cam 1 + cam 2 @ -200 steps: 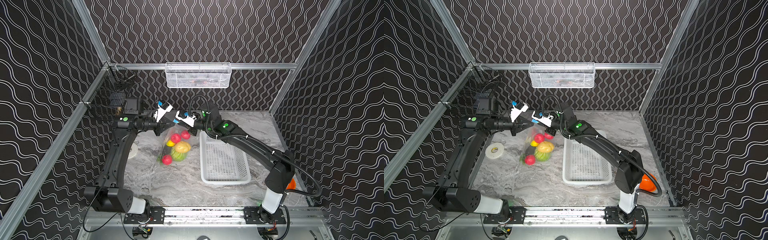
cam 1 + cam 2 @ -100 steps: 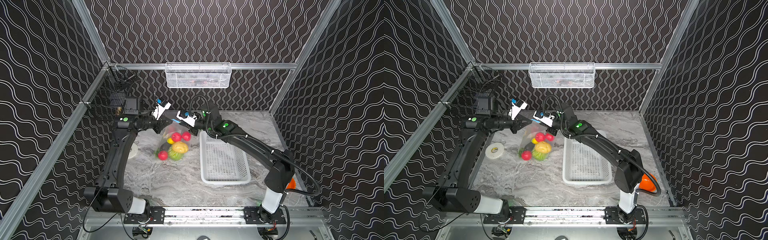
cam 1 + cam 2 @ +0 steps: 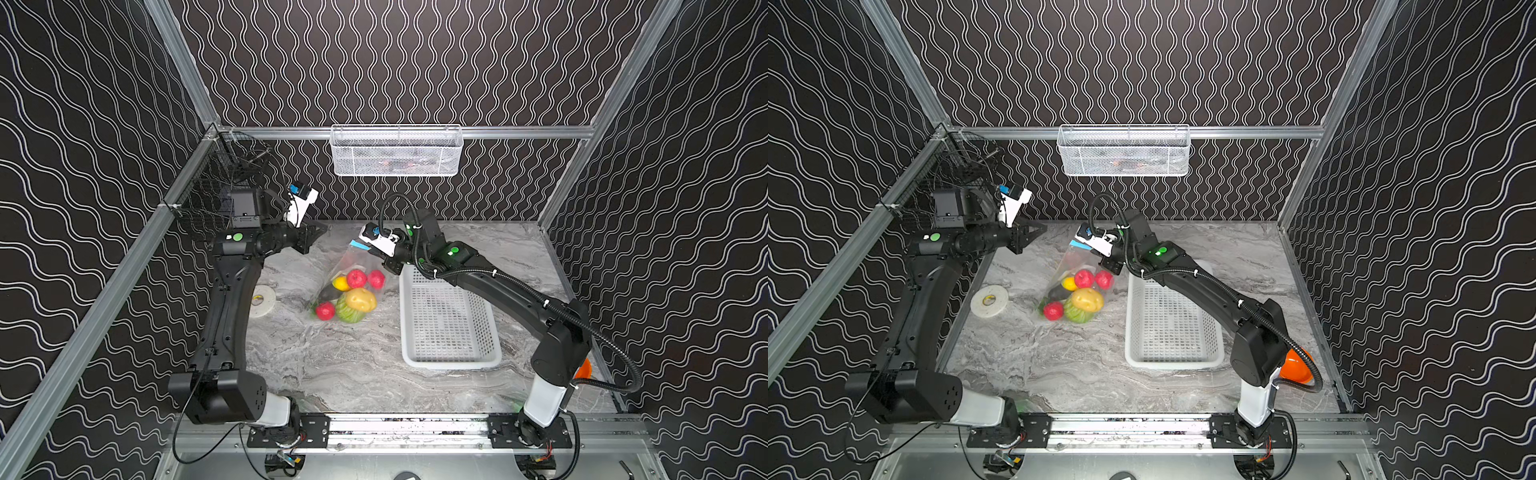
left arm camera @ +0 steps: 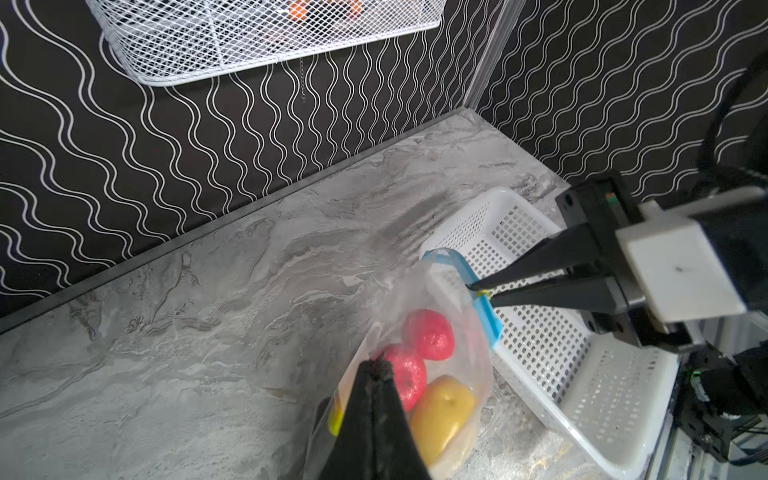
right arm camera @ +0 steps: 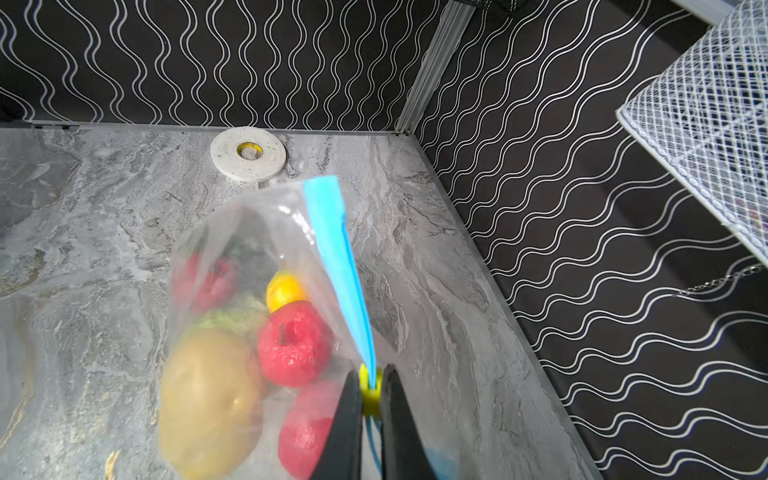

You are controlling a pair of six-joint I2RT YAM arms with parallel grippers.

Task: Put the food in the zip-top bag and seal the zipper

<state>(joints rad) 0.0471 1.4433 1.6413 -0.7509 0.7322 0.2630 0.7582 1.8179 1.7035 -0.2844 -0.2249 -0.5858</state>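
My right tool (image 5: pixel 371 390) pinches the yellow slider (image 5: pixel 368 397) on the blue zipper (image 5: pixel 338 257), holding up the mouth edge of the zip-top bag (image 3: pixel 355 264). The food (image 3: pixel 353 297) sits inside at the bag's low end on the bench (image 3: pixel 353 365), just beside the white basket (image 3: pixel 449 328). My left tool (image 4: pixel 376 366) is pressed together, empty, apart from the bag in both top views.

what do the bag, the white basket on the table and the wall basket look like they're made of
Zip-top bag: thin clear plastic film, glossy; it crinkles and the food shows through. Its zipper: light-blue, matte, probably stiffer plastic. White basket: likely moulded plastic, smooth, with even rows of holes. Wall basket: apparently white-coated wire mesh, thin crossing strands.
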